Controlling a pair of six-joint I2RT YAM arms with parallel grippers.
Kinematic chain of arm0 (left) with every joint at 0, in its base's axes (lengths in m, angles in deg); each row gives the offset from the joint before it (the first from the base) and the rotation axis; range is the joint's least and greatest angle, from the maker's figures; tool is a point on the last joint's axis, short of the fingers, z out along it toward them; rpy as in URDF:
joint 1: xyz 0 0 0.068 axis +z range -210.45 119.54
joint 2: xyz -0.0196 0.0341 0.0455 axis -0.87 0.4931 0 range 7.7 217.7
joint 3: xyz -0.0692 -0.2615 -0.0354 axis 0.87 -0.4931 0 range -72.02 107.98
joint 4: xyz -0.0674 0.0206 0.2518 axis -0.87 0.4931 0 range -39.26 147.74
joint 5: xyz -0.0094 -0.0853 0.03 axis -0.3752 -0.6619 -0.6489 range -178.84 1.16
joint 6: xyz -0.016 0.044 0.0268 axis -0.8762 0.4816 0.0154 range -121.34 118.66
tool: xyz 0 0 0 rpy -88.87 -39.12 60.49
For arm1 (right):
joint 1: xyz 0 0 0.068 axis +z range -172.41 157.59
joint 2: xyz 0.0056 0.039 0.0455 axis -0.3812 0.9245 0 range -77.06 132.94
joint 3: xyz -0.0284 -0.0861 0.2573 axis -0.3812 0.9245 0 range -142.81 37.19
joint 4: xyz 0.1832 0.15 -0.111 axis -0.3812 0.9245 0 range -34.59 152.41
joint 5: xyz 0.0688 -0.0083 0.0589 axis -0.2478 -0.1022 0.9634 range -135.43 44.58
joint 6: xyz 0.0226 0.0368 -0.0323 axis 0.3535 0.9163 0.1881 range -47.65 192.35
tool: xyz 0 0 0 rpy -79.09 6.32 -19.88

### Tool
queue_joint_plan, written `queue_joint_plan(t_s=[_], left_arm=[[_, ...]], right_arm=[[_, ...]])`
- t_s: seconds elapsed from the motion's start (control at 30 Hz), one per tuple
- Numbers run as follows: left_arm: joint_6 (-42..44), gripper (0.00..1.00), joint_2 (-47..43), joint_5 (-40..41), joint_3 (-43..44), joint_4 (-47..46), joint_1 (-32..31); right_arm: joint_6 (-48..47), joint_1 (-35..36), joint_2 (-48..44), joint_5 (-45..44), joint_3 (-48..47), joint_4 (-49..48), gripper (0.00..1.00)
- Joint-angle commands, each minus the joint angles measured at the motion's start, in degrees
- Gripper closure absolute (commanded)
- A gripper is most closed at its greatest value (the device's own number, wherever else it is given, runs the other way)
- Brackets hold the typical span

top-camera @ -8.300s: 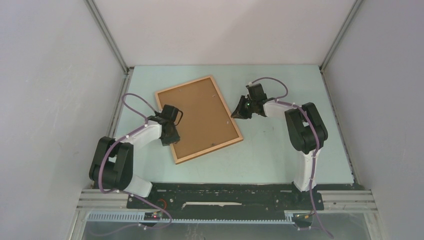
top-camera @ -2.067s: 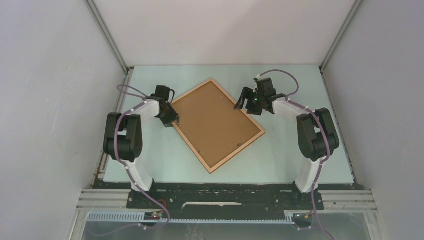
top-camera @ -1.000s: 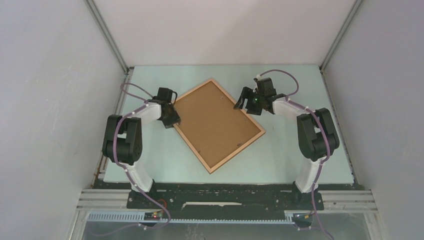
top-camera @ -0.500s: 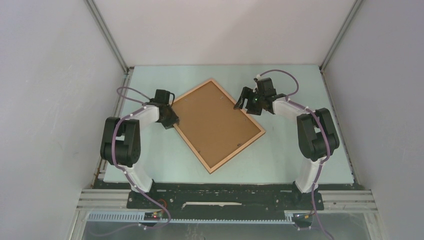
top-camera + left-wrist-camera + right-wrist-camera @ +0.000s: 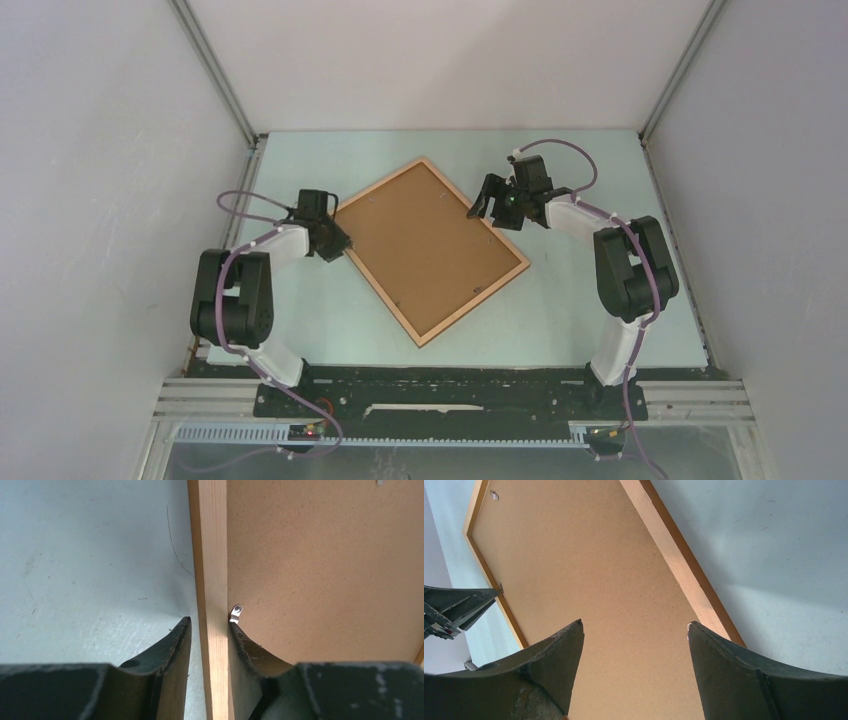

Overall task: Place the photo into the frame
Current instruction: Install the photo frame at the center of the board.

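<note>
Thin light orange-brown wooden frame (image 5: 212, 555), brown hardboard back (image 5: 325, 580) uppermost: judged light, stiff, slippery flat; grip by its edge. L gripper (image 5: 210, 622) astride that edge, slim gap, unclamped. R gripper (image 5: 635, 624) spread, empty.

**Your two arms: white shells, black joints**

You are looking at a left arm (image 5: 280, 243) and a right arm (image 5: 570, 215) wearing white shells between black joint housings. Purple cables (image 5: 240, 193) are looping back from each wrist. Just behind the right gripper (image 5: 480, 208) a green light (image 5: 511, 198) is glowing. The left gripper (image 5: 210, 622) is showing dark, curved, scuffed fingers (image 5: 170, 645).
</note>
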Motion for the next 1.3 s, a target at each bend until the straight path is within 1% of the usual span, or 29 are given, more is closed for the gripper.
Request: queue_joint_plan(t_s=[0.0,0.1,0.13,0.23,0.27,0.37,0.4,0.47,0.6,0.73,0.9,1.0,1.17,1.27], left_arm=[[-2.45,1.0,-2.84,0.99,-1.25,-2.91,1.56],[-0.58,0.99,-4.56,0.28,-1.51,-2.94,1.24],[0.37,0.97,-5.65,0.32,-1.76,-2.84,1.15],[2.27,0.81,-9.58,0.79,-3.21,-2.23,0.78],[2.66,0.71,-11.18,0.1,-3.76,-2.07,0.59],[2.94,0.5,-13.34,-2.28,-5.61,-1.62,-0.34],[2.94,0.45,-13.8,-3.11,-6.38,-1.56,-0.9],[2.67,0.37,-14.57,-3.44,-7.98,-1.78,-2.36],[0.98,0.26,-16.35,-2.67,-11.76,-3.59,-4.31],[0.07,0.23,-16.32,-2.31,-12.75,-4.05,-4.67],[-1.1,0.23,-16.22,-4.16,-13.77,-6.13,-5.01],[-1.3,0.25,-15.09,-6.5,-14.62,-7.55,-5.49],[-0.5,0.25,-14.57,-8.61,-16.99,-9.71,-5.58],[-1.55,0.25,-14.38,-10.65,-18.43,-13.0,-5.72]], right_arm=[[0.31,-0.46,0.44,0.54,0.27,-1.57,0.16],[0.28,-0.44,0.45,0.59,0.23,-1.59,0.16],[0.27,-0.48,0.45,0.63,0.25,-1.6,0.16],[0.24,-0.45,0.51,0.78,0.27,-1.74,0.16],[0.26,-0.43,0.54,0.84,0.27,-1.85,0.16],[0.2,-0.48,0.62,0.79,0.23,-1.91,0.16],[0.17,-0.49,0.67,0.76,0.27,-1.89,0.16],[0.08,-0.56,0.52,0.43,0.26,-1.84,0.15],[-0.75,-0.74,0.25,-1.11,0.21,-1.52,0.15],[-2.26,-1.25,0.21,-3.45,-1.05,-0.27,0.14],[-4.39,-0.13,4.83,-8.2,-7.92,5.81,0.15],[-4.32,1.79,8.43,-10.2,-12.45,10.0,0.22],[-5.47,4.71,13.48,-15.93,-19.31,16.62,0.24],[-5.61,5.35,15.24,-16.93,-21.79,18.25,0.28]])
